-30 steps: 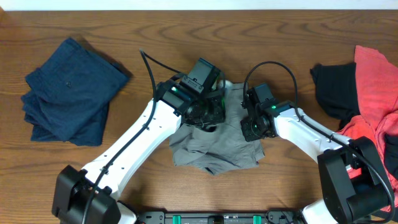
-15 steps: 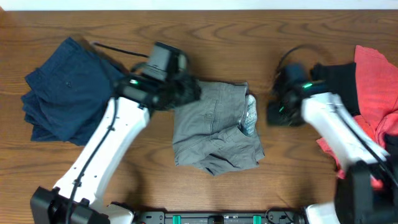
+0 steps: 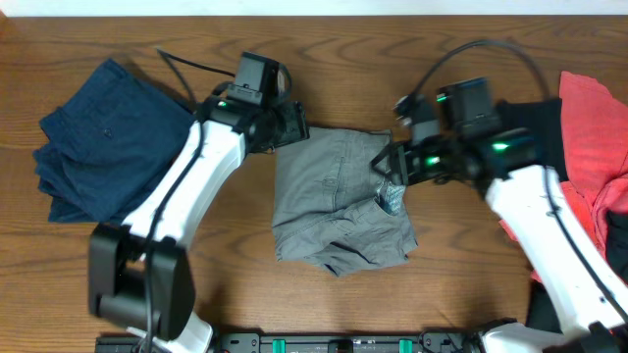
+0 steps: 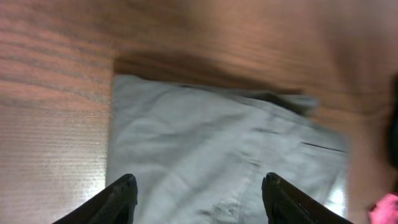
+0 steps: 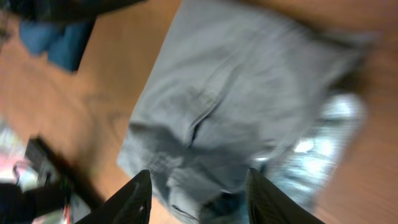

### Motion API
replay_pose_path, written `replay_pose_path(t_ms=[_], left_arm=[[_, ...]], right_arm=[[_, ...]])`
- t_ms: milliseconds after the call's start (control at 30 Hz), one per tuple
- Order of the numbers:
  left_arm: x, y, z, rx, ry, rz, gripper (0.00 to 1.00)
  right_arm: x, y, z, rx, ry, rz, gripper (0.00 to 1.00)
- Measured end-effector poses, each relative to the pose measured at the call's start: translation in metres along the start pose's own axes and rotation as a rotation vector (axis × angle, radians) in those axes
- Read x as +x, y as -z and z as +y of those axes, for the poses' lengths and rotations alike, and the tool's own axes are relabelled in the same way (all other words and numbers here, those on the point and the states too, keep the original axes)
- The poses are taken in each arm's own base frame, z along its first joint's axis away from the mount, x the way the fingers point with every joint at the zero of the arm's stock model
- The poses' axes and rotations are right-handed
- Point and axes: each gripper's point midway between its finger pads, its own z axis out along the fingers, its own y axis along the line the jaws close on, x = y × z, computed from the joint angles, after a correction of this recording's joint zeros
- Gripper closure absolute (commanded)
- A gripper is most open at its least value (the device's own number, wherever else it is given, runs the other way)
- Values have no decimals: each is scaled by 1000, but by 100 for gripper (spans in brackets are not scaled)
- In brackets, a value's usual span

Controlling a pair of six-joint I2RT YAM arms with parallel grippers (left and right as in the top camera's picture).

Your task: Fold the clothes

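Evidently the fold of the grey shorts [image 3: 339,211] is midway, by my reckoning. They lie in the middle of the table [image 3: 471,294] as a rough, lumpy square, and neither arm has hold of them. The left gripper [image 4: 198,198] hovers with its jaws spread wide over the upper left corner. The right gripper [image 5: 198,194] hangs only partly open and empty over the right edge, where the pale lining [image 3: 392,196] peeks out.

Next, I'd guess, each needs to pinch an edge and lay the cloth over flat, tucking that lining in.

The grey cotton looks soft and creased, with a seam and pocket slit showing and a bunched lower hem. The navy shorts [image 3: 103,147] sit neatly stacked at the left. A coral-red piece [image 3: 589,118] and a black piece [image 3: 530,132] lie heaped at the right.
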Motion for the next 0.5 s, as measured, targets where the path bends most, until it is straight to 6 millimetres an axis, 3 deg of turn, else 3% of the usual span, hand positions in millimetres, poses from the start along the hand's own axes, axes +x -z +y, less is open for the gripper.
replay_pose_path(t_ms=[100, 200, 400, 500], left_arm=[[8, -25, 11, -33, 15, 57, 33], [20, -46, 24, -68, 31, 118, 33], [50, -67, 47, -145, 65, 252, 33], [67, -68, 57, -184, 83, 321, 33]], right_arm=[[29, -33, 7, -27, 2, 125, 55], [71, -61, 4, -30, -36, 281, 60], [149, -81, -21, 59, -175, 513, 64], [171, -81, -41, 154, -229, 553, 62]])
